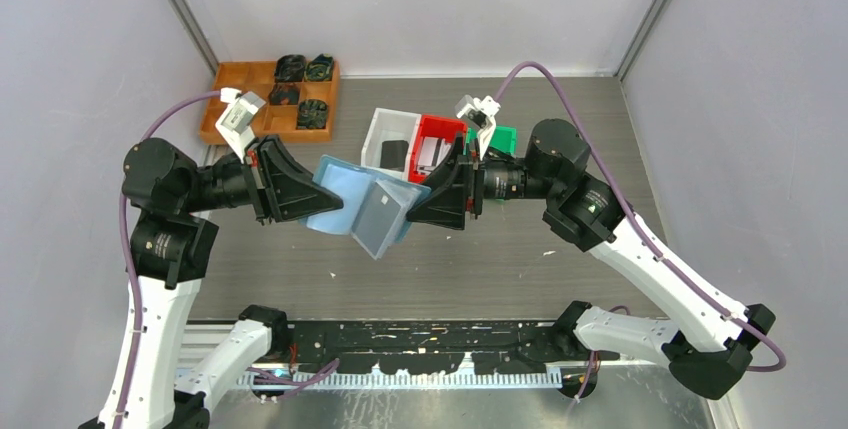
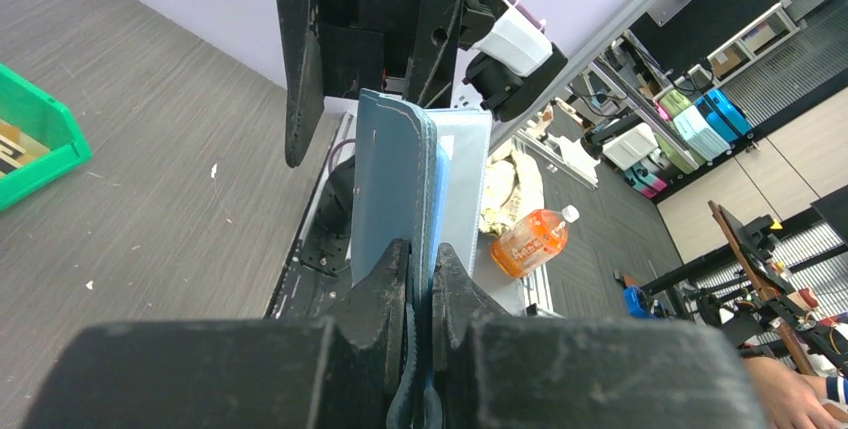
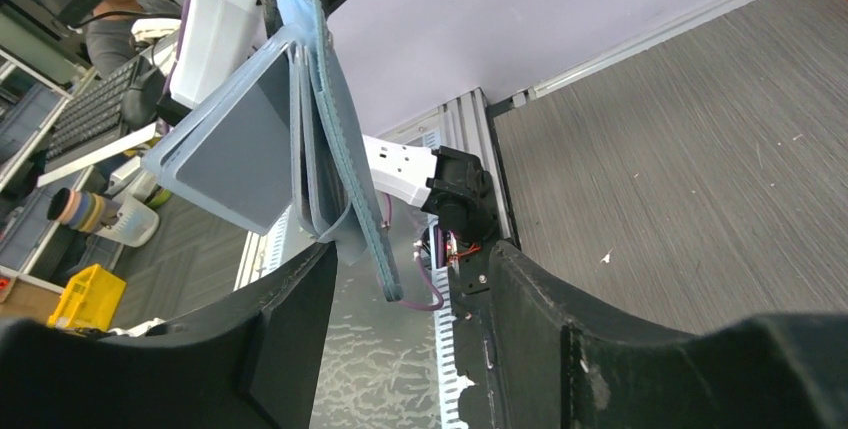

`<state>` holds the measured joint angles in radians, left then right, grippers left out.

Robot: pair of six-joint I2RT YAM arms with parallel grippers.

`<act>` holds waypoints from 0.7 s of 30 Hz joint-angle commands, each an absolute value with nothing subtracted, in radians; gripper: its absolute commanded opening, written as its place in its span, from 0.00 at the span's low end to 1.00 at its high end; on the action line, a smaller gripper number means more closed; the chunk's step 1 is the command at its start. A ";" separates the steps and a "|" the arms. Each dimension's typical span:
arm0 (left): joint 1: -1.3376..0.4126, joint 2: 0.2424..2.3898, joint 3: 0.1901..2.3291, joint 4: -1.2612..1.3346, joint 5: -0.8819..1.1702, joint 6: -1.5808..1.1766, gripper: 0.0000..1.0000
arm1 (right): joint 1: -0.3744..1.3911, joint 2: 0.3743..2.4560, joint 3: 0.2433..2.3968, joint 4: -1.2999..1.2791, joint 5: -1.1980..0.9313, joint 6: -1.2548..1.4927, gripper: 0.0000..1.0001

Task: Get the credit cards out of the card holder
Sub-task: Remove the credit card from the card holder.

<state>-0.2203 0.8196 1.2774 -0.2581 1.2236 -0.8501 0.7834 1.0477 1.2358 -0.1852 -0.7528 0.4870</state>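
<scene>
The slate-blue card holder [image 1: 365, 204] hangs in the air between the two arms, partly unfolded, with one panel [image 3: 235, 149] splayed out. My left gripper [image 1: 330, 199] is shut on its left edge; in the left wrist view both fingers pinch the holder [image 2: 395, 179] at the gripper [image 2: 421, 264]. My right gripper [image 1: 415, 207] is open at the holder's right end. In the right wrist view the holder's edge [image 3: 345, 179] reaches down just between the wide-open gripper [image 3: 400, 284], touching neither finger. No tan-orange credit cards show; they are hidden.
A white bin [image 1: 385, 127], a red bin [image 1: 440, 129] and a green bin [image 1: 503, 137] stand behind the holder. An orange tray [image 1: 240, 99] with dark parts sits at the back left. The green bin [image 2: 30, 139] also shows in the left wrist view.
</scene>
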 commanded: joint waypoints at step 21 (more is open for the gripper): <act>-0.222 0.824 1.327 -0.268 1.216 -0.772 0.00 | 0.864 1.033 1.153 0.032 -0.287 0.781 0.61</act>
